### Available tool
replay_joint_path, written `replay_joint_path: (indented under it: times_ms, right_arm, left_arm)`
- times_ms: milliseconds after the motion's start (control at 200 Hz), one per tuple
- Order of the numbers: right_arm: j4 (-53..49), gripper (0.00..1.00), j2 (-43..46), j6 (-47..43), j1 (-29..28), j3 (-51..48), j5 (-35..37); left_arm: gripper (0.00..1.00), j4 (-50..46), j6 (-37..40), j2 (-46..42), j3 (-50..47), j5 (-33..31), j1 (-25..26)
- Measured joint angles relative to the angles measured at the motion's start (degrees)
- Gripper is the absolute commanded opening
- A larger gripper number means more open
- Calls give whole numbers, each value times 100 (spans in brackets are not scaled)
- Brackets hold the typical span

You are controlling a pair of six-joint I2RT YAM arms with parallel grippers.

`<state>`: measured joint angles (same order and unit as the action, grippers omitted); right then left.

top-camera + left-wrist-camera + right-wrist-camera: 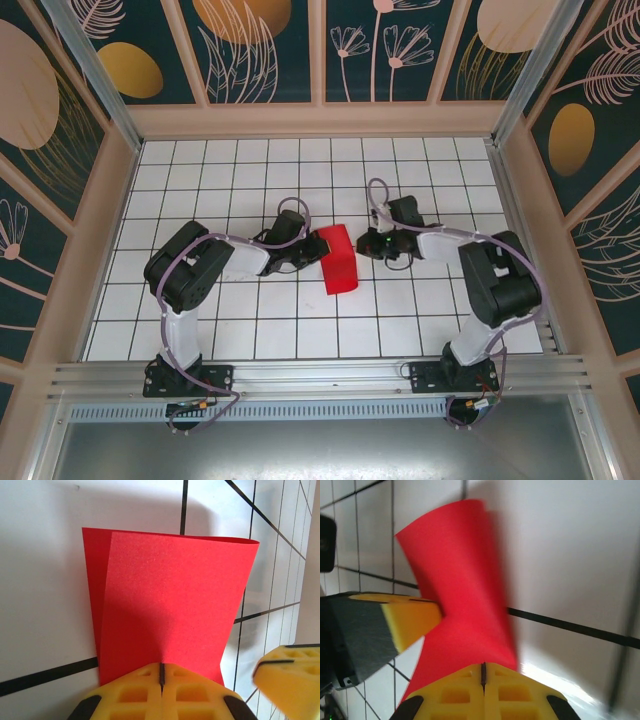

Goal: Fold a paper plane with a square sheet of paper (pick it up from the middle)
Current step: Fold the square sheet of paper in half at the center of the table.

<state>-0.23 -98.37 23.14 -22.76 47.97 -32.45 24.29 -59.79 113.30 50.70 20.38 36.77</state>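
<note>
Jaws of the left gripper [161,674] are pressed together on the near edge of the sheet of paper [170,605], which rises straight out of the seam between its yellow pads [135,695]. Jaws of the right gripper [483,672] are likewise closed, but on nothing, just clear of the sheet of paper. Seen from above, it sits between the two grippers near the middle of the table [250,170], arched and bent over on itself. It is thin, matte and bright red, doubled into two layers with a soft rounded fold at one end, its sides drawing inward toward the left grip. The pads are moulded with square pockets. The table is white tile with dark grid lines
</note>
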Motion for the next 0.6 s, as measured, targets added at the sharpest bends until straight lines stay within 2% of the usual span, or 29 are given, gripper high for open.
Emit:
replay_joint_path:
  times_ms: [120,295,450,600]
  right_arm:
    - [203,0,-409,81,-264,286,-109]
    - [302,0,-798,146,-227,376,-70]
    - [330,0,-841,258,-31,341,-149]
    - [424,0,-564,337,424,26,-42]
  left_arm:
    - [0,-146,17,0,74,0,0]
    - [0,-378,90,2,184,-4,2]
    - [0,-520,205,7,254,-37,17]
    - [0,-568,319,7,273,-94,37]
